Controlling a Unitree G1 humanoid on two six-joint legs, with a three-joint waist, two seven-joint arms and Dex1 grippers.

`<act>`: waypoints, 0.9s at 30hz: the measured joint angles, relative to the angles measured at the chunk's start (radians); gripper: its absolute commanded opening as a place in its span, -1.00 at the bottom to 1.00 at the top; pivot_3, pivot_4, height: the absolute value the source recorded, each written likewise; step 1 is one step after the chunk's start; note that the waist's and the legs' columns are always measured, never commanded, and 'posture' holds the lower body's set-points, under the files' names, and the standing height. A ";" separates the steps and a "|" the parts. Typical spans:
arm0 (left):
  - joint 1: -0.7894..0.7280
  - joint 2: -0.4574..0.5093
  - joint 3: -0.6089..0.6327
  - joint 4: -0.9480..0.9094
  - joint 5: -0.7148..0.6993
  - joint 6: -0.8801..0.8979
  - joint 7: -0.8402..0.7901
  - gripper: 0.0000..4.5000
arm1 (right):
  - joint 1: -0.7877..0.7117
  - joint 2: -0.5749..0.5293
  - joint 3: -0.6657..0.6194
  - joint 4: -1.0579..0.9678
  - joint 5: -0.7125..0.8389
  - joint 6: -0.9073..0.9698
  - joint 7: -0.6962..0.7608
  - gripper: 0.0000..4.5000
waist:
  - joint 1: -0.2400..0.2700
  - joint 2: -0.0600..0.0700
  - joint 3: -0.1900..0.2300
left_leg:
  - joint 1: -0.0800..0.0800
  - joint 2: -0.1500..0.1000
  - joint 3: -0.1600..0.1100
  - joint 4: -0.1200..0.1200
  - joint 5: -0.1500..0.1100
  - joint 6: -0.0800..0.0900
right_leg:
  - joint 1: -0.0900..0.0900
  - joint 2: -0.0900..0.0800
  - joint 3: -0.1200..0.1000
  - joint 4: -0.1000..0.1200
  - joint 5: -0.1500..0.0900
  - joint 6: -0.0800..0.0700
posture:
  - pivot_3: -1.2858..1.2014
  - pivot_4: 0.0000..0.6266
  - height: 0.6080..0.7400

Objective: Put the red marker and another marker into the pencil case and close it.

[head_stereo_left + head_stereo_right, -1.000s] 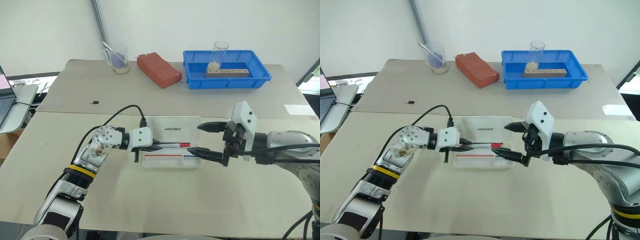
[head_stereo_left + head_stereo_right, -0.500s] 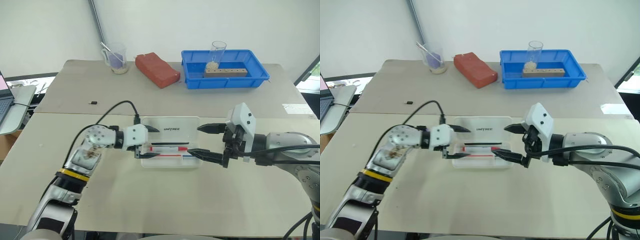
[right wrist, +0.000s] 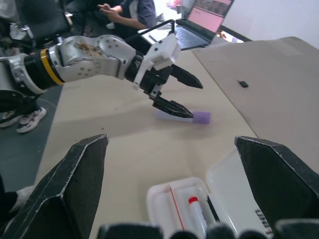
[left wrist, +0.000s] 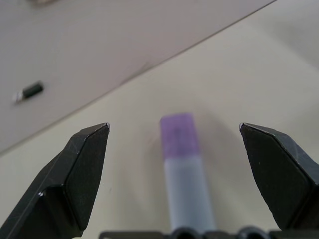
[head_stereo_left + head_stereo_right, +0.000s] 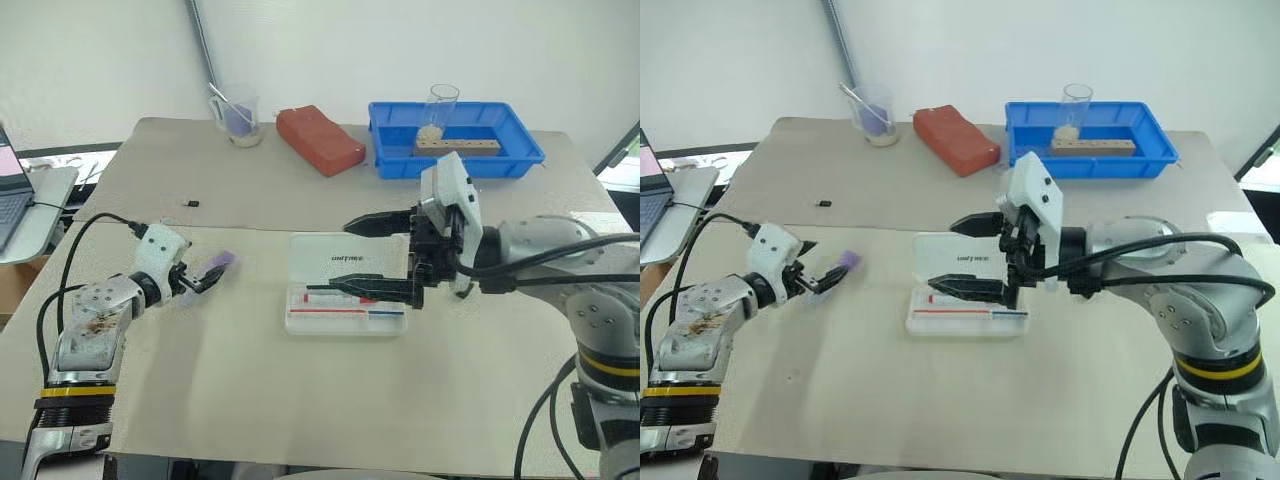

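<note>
We count one red marker [image 5: 338,296], already lying in the open pencil case [image 5: 346,285] mid-tabletop. One lavender marker [image 5: 217,266] lies loose toward the tabletop's left edge. Our left gripper [image 5: 203,276] frames it with jaws released, grasping nothing. Our right gripper [image 5: 356,256] hangs over the case, jaws spread and empty. Left to do: the second marker and the lid.

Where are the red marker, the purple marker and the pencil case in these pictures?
red marker [image 5: 340,297]: left eye view, on its white barrel inside the case.
purple marker [image 4: 178,134]: left wrist view, on its lavender end.
pencil case [image 5: 330,252]: left eye view, on the open lid.
</note>
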State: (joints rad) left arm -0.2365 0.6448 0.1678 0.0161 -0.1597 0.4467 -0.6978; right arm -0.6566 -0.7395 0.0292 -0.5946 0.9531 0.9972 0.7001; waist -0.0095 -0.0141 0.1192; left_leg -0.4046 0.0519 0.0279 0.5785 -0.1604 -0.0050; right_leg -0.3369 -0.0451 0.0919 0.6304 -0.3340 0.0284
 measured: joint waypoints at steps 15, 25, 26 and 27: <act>0.026 0.027 -0.017 -0.022 -0.055 0.254 0.007 0.09 | -0.002 -0.016 0.029 0.034 -0.015 -0.001 0.047 1.00 | -0.011 -0.001 0.000 | 0.001 0.001 -0.003 -0.004 0.000 0.000 | 0.000 0.001 0.002 0.001 0.001 -0.002 | 0.03 -0.52 1.00; 0.027 0.048 -0.012 -0.021 -0.075 0.245 -0.001 -0.58 | 0.007 -0.022 0.028 0.034 -0.036 -0.002 0.062 1.00 | -0.008 -0.001 0.000 | 0.000 0.001 -0.004 -0.004 0.000 0.000 | -0.001 0.000 0.002 0.001 0.001 -0.002 | 0.03 -0.52 1.00; 0.022 0.052 -0.009 -0.022 -0.082 0.231 -0.012 -0.58 | 0.007 -0.028 0.028 0.034 -0.038 -0.002 0.064 1.00 | -0.007 -0.001 0.000 | 0.000 0.001 -0.004 -0.004 0.000 0.000 | -0.001 0.000 0.002 0.000 0.001 -0.002 | 0.03 -0.52 1.00; 0.021 0.057 -0.001 -0.037 -0.100 0.215 -0.034 -0.58 | 0.013 -0.041 0.025 0.032 -0.040 -0.003 0.068 1.00 | -0.006 -0.002 0.000 | -0.001 0.002 -0.003 -0.004 0.000 0.000 | -0.001 0.000 0.002 0.000 0.001 -0.002 | 0.03 -0.52 1.00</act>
State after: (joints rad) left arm -0.2155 0.7023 0.1667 -0.0208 -0.2601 0.6613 -0.7320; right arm -0.6439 -0.7807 0.0540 -0.5625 0.9129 0.9943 0.7683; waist -0.0156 -0.0158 0.1193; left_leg -0.4057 0.0534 0.0244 0.5741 -0.1605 -0.0051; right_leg -0.3382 -0.0454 0.0940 0.6307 -0.3332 0.0261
